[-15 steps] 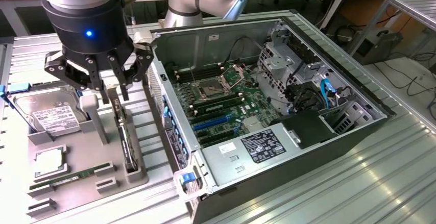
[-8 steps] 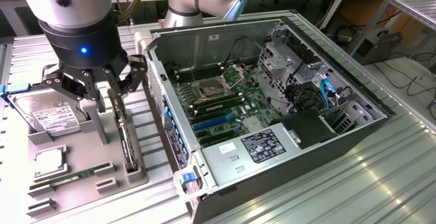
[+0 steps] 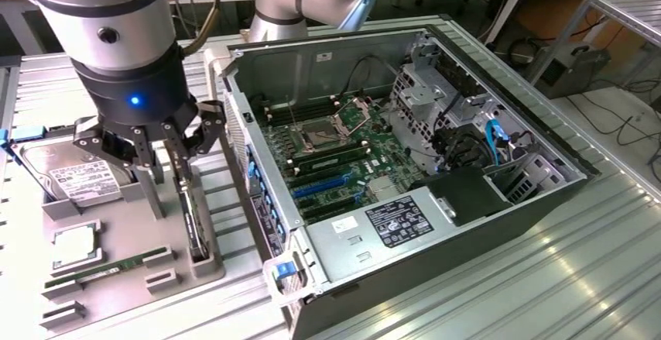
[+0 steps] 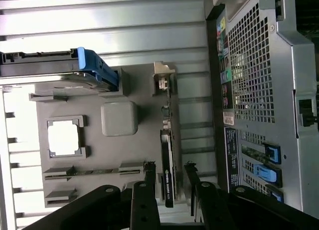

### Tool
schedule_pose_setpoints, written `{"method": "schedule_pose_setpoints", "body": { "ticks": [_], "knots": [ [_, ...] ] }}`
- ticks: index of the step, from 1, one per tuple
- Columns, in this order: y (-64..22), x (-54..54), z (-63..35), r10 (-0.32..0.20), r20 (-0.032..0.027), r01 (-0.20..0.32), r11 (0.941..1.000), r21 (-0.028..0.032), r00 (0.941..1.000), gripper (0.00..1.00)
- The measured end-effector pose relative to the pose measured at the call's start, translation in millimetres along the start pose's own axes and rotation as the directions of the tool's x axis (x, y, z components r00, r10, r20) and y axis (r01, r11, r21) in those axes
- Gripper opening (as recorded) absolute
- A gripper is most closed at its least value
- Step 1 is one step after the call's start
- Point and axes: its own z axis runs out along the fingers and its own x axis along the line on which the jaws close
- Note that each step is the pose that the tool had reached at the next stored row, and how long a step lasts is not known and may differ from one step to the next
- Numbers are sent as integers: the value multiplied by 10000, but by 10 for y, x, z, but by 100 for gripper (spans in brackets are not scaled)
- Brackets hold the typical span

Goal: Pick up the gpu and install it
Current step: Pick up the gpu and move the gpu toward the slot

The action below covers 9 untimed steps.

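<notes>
Pincer (image 3: 155, 150) status: my black fingers (image 4: 148, 190) stand spread apart and hold nothing. They hang over the flat grey fixture tray (image 3: 124, 224), above the tray edge that faces the open metal computer case (image 3: 309, 69).

1. Task item. The gpu (image 3: 194, 224), a flat rectangular card with a dark body and a silver metal end bracket, stands on its long edge in a slot along that same tray edge. In the wrist view the gpu (image 4: 167, 145) lies between my two fingertips, with a gap visible on either side. The pincer (image 4: 169, 166) is not clamped on it.

2. Other tray contents. A silver hard drive with a white label (image 3: 77, 177) sits at the tray corner towards the exterior view's left. A square silver processor chip (image 3: 74, 243) rests in a recess beside it, away from the gpu edge. A narrow green memory stick (image 3: 108, 266) lies in its cradle along the tray edge nearest the exterior camera.

3. Case. The case lies on its side just beside the tray on the slatted metal table (image 3: 578, 278), with its green motherboard (image 3: 341, 154) exposed. Blue expansion slots (image 3: 320, 189) show on the board.
</notes>
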Motion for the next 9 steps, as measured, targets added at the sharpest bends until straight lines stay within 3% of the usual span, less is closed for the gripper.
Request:
{"method": "schedule_pose_setpoints", "body": {
  "ticks": [3, 9],
  "knots": [
    [-56, -2, 88, 0, 1, 0, 10000, -1, 10000, 36],
    [-74, -13, 221, 1, 0, -1, 10000, 0, 10000, 36]
  ]
}}
